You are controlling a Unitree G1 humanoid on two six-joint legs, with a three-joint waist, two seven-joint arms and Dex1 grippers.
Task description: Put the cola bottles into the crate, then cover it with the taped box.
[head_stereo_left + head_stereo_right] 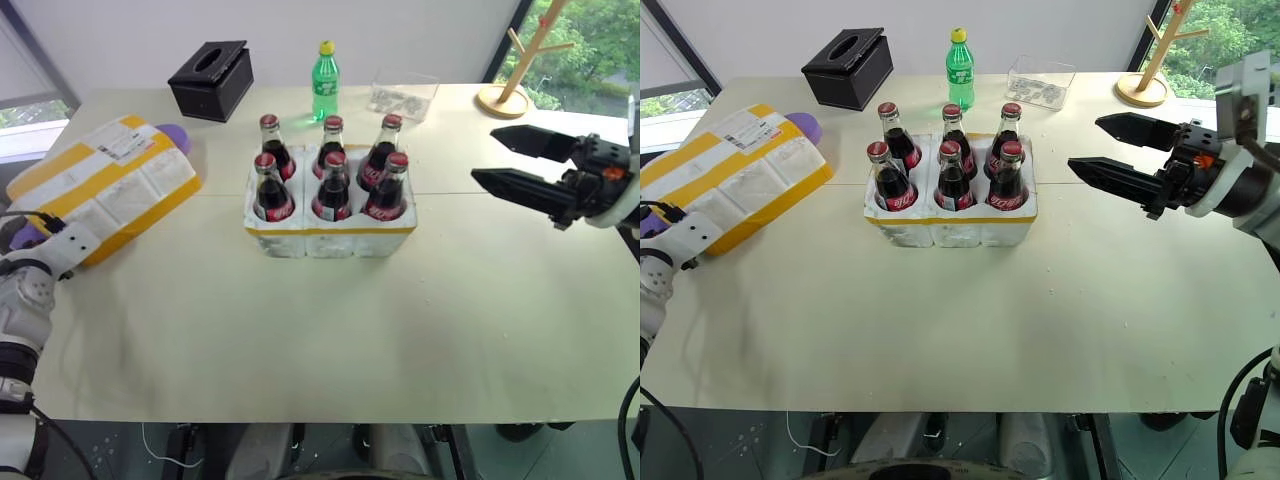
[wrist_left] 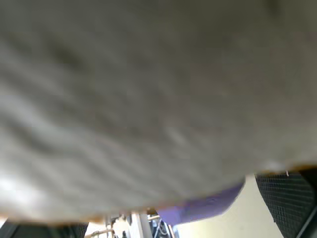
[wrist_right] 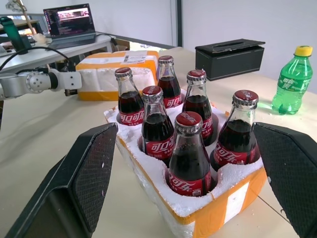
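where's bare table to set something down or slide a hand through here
The widest bare patch is the near half of the table, in front of the crate. Another lies between the crate and the taped box. The far edge is crowded: black tissue box, green soda bottle, clear tray, wooden stand.

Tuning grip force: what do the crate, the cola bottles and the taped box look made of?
Crate: looks like white foam, matte and grainy at the rim, with a glossy yellow tape band.
Cola bottles: apparently clear glass, shiny highlights, dark liquid showing through; red caps, probably metal.
Taped box: white foam by its look, wrapped in broad smooth yellow tape, with a paper-like label.
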